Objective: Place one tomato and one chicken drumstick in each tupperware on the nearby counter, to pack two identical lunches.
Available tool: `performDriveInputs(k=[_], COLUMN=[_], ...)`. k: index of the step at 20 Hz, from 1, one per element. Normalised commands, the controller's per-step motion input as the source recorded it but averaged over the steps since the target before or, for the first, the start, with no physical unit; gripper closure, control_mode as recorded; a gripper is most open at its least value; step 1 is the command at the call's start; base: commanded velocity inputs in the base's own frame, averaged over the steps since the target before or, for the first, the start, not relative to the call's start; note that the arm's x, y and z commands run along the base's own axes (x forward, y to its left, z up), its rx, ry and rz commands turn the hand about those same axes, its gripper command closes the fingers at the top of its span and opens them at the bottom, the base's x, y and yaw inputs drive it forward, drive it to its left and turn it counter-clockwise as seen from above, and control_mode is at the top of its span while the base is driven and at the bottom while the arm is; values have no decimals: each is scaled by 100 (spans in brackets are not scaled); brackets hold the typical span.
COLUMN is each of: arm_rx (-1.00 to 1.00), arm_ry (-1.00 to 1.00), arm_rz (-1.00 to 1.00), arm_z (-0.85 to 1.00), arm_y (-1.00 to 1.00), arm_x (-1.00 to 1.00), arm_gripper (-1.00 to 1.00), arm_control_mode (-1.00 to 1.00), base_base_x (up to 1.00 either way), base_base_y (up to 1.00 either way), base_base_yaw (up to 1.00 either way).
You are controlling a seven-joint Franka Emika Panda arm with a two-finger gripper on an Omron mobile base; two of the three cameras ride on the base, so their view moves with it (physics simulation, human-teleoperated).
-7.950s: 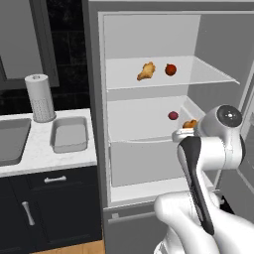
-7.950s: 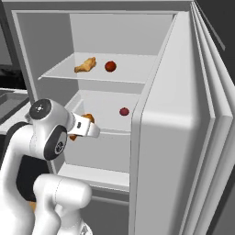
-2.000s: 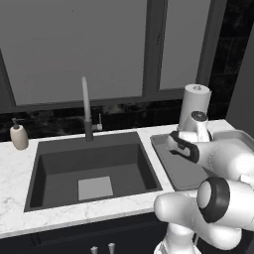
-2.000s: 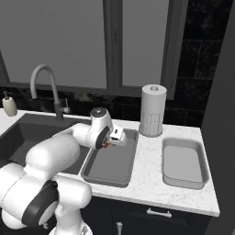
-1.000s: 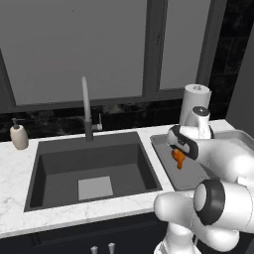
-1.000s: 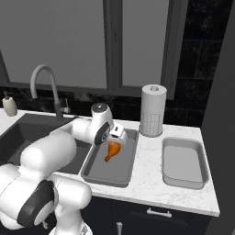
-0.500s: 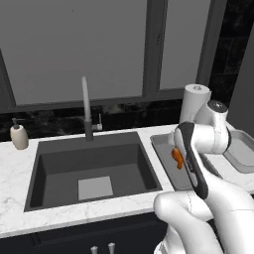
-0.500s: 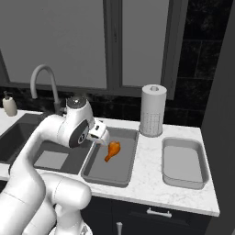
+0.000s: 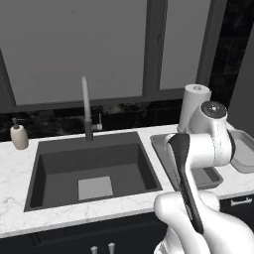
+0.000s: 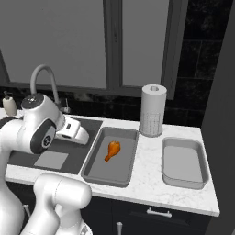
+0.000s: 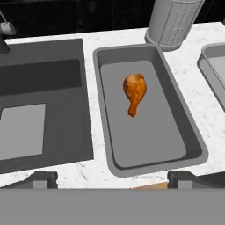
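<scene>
Hand view: gripper (image 11: 112,179) spread wide, empty, above near rim of left tupperware (image 11: 198,145); drumstick (image 11: 134,92) lies mid-tray, floor bare around it. Second tupperware (image 10: 182,180) sits apart, right.

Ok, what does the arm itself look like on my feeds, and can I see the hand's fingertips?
The arm is glossy white with rounded, bulbous links and dark grey round caps at the joints; a black strip runs down one link in the left base view. No cables are visible, but small markings show on the joint caps. The hand shows as two small dark grey, blocky fingertips in the hand view.
</scene>
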Motion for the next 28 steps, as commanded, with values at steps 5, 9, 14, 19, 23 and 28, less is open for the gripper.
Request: performDriveInputs(k=[5, 9, 14, 19, 23, 28], arm_rx=[0, 7, 3, 0, 0, 0], arm_ry=[-2, -6, -1, 0, 0, -2], arm_rz=[0, 3, 4, 0, 0, -2], arm_z=[11, 0, -2, 0, 0, 0], arm_y=[0, 0, 0, 0, 0, 0], arm_x=[-64, -59, -21, 0, 0, -24], arm_gripper=[-100, -100, -100, -100, -100, -100], arm_control_mode=[-100, -100, -100, -100, -100, -100], base_base_x=[0, 0, 0, 0, 0, 0], base_base_y=[0, 0, 0, 0, 0, 0], base_base_yaw=[0, 0, 0, 0, 0, 0])
